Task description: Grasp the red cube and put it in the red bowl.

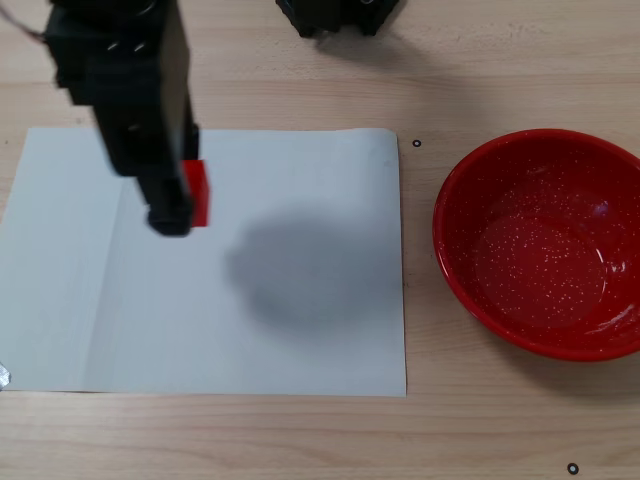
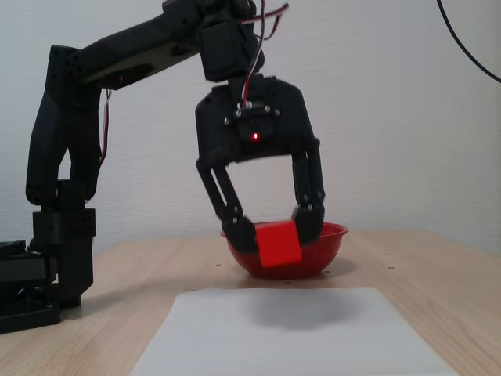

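My black gripper (image 2: 275,232) is shut on the red cube (image 2: 279,244), holding it well above the white paper (image 2: 297,333). From above, the red cube (image 1: 195,192) shows beside one dark finger (image 1: 168,212), over the paper's upper left part; its shadow falls near the sheet's middle. The red bowl (image 1: 548,243), glossy with white speckles, sits on the table to the right of the paper, apart from the arm. In a fixed view from the front, the red bowl (image 2: 325,249) stands behind the held cube.
The white paper (image 1: 300,330) lies on a light wooden table (image 1: 300,440). The arm's black base (image 2: 39,274) stands at the left in a fixed view from the front. Another black object (image 1: 338,14) sits at the top edge, seen from above.
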Motion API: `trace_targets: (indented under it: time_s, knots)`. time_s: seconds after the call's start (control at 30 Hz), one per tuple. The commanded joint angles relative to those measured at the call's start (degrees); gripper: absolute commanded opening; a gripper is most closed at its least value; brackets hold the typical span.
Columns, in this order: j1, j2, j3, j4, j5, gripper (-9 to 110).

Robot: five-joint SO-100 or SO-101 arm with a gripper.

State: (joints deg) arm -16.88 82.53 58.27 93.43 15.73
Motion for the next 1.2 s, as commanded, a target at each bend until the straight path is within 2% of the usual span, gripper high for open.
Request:
trace_targets:
  time_s: [0.0,0.57,1.17]
  knots:
    - [2.9,10.0,-8.8,1.0,-1.4,0]
    - [27.8,12.3,-21.1,6.6,-9.1,0]
    - [48.5,5.9,-22.1,2.2,-12.7,0]
